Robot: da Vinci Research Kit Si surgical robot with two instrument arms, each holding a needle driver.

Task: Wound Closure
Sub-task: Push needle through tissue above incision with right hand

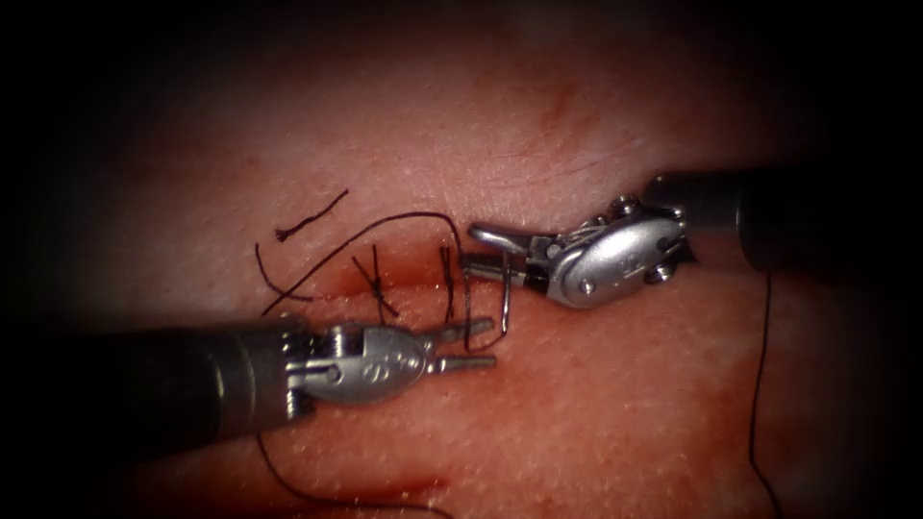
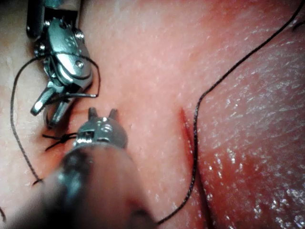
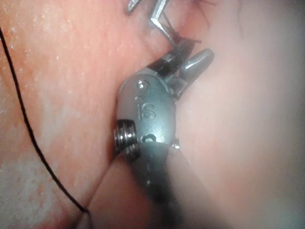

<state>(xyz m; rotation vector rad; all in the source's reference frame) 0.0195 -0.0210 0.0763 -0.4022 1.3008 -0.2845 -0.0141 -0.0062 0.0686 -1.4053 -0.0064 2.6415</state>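
Right tool [image 1: 490, 252] open at needle [image 1: 504, 298] — left tool [image 1: 471, 344] empty

Two tools [image 1: 466, 344] [image 1: 486, 252], one needle [image 1: 504, 298], seemingly two knots [image 1: 377, 282].

The tissue [image 1: 577, 423] is pale pink and glistening, with a horizontal cut [image 1: 404, 279] across its middle and red fluid [image 1: 423, 485] streaked below.

Two tied stitches [image 1: 377, 281] cross the cut, their dark ends standing up.

The needle [image 1: 504, 298] is a thin curved steel wire at the right end of the stitched stretch. Its upper part sits in the right tool [image 1: 481, 252], whose jaws appear parted. The lower curve sweeps down toward the parted jaws of the left tool [image 1: 481, 344]; whether the tip is in the tissue is hard to tell.

Dark thread [image 1: 404, 219] arcs from the needle leftward over the stitches. A short cut end of thread [image 1: 310, 217] lies loose above the cut.
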